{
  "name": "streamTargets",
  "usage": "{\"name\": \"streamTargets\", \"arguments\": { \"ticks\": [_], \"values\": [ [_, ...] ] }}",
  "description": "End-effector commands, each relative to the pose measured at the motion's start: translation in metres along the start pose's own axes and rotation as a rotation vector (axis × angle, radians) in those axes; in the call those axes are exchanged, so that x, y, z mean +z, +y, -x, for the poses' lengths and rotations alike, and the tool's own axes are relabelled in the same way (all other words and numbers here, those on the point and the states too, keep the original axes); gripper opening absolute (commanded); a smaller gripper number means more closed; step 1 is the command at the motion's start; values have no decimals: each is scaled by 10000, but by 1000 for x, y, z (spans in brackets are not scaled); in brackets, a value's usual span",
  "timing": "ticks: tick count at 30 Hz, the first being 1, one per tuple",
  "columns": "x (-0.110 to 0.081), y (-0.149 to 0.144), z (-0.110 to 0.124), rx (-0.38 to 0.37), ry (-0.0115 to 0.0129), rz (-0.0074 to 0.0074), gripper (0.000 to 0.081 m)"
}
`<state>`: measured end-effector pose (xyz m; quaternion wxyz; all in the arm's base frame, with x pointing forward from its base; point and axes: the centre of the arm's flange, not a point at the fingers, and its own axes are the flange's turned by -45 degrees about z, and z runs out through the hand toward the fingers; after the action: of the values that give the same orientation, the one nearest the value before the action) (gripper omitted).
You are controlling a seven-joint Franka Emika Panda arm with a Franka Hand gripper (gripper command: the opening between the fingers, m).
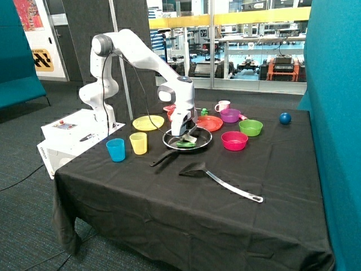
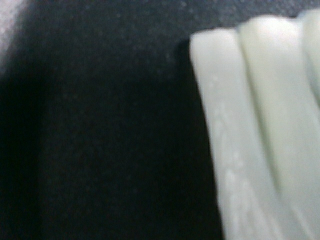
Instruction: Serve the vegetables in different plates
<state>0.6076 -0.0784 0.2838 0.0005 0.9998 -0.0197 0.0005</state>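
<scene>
The frying pan (image 1: 188, 138) serves as the landmark; it sits on the black table (image 1: 169, 203) with its handle pointing toward the front edge.

White vegetable piece (image 2: 260, 135): pale, off-white, oblong, with lengthwise ridges. In the wrist view it fills one side of the picture against the pan's dark, grainy floor. In the outside view it shows only as a small light patch (image 1: 190, 138) inside the pan, right under the gripper.

Green pod (image 1: 185, 144): slim, elongated, bright green, lying flat in the pan near the rim on the handle side.

Gripper (image 1: 181, 133): lowered into the pan, directly over the white piece. It is parted; cannot tell whether it grips anything.

Yellow plate (image 1: 148, 122): beyond the pan, on the robot-base side, nothing on it. Red-orange plate (image 1: 209, 122): just behind the pan, partly covered by the arm; no vegetable visible on its exposed part. Neither piece is served yet.

Other items near the pan: a black spatula (image 1: 217, 178) in front of it, and a yellow cup (image 1: 138, 143) and a blue cup (image 1: 116, 149) beside it.

Hard to make out: the white piece is cut off at the edge of the wrist view, so its full shape is unknown; a blurred light patch sits in one corner there, unidentifiable.
</scene>
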Motion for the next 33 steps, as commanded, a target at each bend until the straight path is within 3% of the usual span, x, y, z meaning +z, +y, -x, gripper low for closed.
{"name": "streamTargets", "arguments": {
  "ticks": [1, 2, 5, 7, 24, 33],
  "values": [
    [4, 2, -2, -3, -11, -10, 466],
    [4, 2, -1, -2, -11, -10, 399],
    [6, 2, 0, 23, -11, -10, 88],
    [6, 2, 1, -1, -11, -10, 22],
    [-3, -6, 7, -294, -10, -10, 0],
    [-32, -31, 14, -1245, -10, -11, 0]
  ]
}}
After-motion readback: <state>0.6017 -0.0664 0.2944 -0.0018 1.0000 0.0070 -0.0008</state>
